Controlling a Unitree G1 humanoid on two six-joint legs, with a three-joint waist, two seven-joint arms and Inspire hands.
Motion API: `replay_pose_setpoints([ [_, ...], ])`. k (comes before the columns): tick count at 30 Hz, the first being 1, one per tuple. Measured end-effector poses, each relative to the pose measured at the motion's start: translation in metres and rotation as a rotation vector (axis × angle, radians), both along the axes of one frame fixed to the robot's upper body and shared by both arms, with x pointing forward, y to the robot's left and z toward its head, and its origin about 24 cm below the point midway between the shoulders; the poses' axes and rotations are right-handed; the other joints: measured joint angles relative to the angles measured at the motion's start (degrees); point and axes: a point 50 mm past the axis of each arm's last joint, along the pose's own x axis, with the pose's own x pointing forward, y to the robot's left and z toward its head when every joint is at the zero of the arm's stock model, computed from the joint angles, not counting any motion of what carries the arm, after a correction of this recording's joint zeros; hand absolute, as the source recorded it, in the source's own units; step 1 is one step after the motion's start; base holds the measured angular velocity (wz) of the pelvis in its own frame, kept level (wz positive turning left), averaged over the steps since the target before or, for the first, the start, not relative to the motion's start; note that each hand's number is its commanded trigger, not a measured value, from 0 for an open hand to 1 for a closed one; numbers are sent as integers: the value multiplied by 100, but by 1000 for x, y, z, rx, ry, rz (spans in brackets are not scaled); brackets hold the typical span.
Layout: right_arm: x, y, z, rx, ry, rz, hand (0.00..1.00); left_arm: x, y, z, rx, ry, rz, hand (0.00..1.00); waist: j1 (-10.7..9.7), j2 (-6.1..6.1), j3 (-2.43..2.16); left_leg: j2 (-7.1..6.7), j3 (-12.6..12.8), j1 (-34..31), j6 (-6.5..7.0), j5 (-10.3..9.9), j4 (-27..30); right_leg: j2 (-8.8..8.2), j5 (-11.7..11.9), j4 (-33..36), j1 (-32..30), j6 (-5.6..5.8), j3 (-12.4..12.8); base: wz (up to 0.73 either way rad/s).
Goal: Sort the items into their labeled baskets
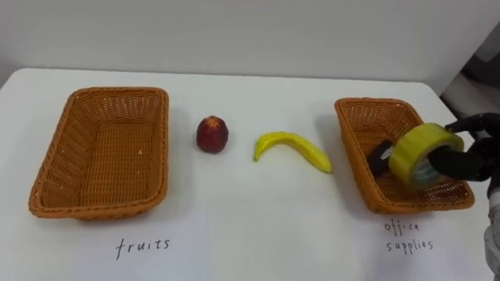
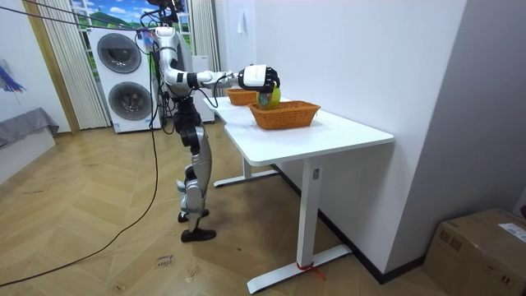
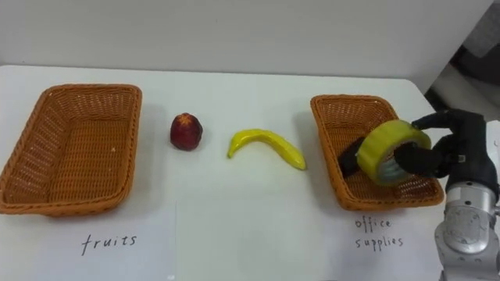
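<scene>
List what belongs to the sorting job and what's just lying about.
Job: tape in right hand, black item, banana, red fruit, fruits basket, supplies basket.
Lying about: washing machines, cardboard box.

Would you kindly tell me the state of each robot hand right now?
Right robot hand: closed on the yellow tape roll.
Left robot hand: cannot be told.

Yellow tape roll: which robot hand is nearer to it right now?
Right. The right robot hand is on the yellow tape roll itself, fingers curled round it, holding it over the office supplies basket.
</scene>
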Motion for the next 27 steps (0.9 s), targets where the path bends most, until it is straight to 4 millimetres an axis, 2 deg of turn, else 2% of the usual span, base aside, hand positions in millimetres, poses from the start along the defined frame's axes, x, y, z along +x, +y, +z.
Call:
replay_pose_setpoints([
  [1, 0, 0, 0, 0, 0, 0, 100, 1, 0, 0, 0, -2, -1, 0, 0, 7, 3, -1, 7, 2, 0, 0, -3, 1, 0, -2, 0, 0, 5, 0],
  [2, 0, 0, 0, 0, 0, 0, 87, 1, 0, 0, 0, -3, -2, 0, 2, 8, 4, -1, 15, 7, 0, 0, -1, 1, 0, -4, 0, 0, 9, -3],
  [5, 0, 0, 0, 0, 0, -1, 38, 2, 0, 0, 1, -5, -2, 0, 10, 13, 8, 3, 39, 14, 0, 0, -4, 6, 0, -4, -5, 0, 19, -4],
  [6, 0, 0, 0, -1, -1, -2, 12, 3, 0, 0, 2, -7, -4, 0, 11, 30, 18, 4, 51, 16, 0, 0, -8, 10, 0, -4, -12, 0, 31, -6],
  [7, 0, 0, 0, -1, -2, -4, 0, 4, 0, 0, 3, -9, -4, 0, 14, 40, 23, 8, 69, 18, 0, 0, -19, 16, 0, -4, -23, 0, 46, -7],
  [13, 0, -1, 0, -26, 2, -10, 0, 6, 0, 0, 4, -12, -5, 0, 28, 51, 19, 16, 144, 9, 0, 0, -46, 39, 0, 5, -71, 0, 151, -8],
  [27, -3, -1, -1, -28, 11, -12, 0, 4, 0, 0, 8, 7, 2, 0, 29, 68, 20, 22, 149, 5, -1, 0, -47, 46, 1, 11, -78, -1, 174, 0],
])
